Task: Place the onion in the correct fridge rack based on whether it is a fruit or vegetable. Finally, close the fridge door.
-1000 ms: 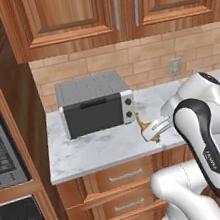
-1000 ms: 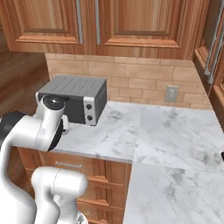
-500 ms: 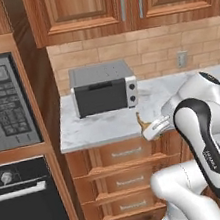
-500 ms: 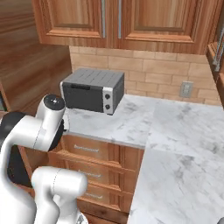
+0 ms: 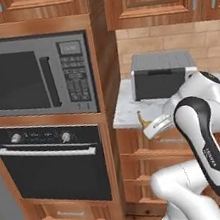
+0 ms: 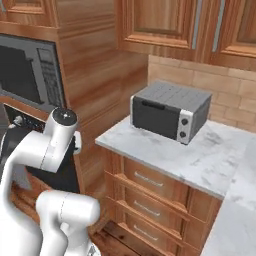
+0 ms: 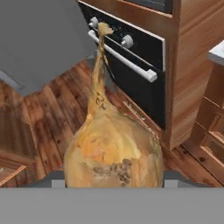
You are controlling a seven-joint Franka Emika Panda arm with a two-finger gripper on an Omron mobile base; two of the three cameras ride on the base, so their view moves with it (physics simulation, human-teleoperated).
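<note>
The tall wooden oven column (image 5: 42, 27) stands as the landmark, running from the floor up past the upper cabinets. Set into it at the top is the built-in microwave (image 5: 33, 76), its dark door shut and its keypad on the right side. Directly below that, in the same column, sits the black wall oven (image 5: 53, 164), door shut, with two pale knobs above a long horizontal bar handle; what either holds cannot be told through the dark doors.

Just right of the column lies the marble tabletop (image 6: 200, 162), carried on wooden drawer fronts (image 6: 150, 185), all pushed in. On the tabletop, near the column and against the tiled back wall, stands the grey toaster oven (image 6: 170, 110), its dark door closed.

Left of the column, low down, a flat grey panel (image 7: 39, 39) shows at the edge of the hand view, above the wooden floor (image 7: 48, 118); it may be the fridge door, but that cannot be told.

In front of the column, off the tabletop's edge, the claw (image 7: 113, 186) grips the onion (image 7: 113, 153). The golden-brown bulb sits between the two fingertips, its thin stem pointing away from the hand toward the wall oven's knobs. In the left base view the onion's stem tip (image 5: 143, 120) peeks out beside the white wrist.
</note>
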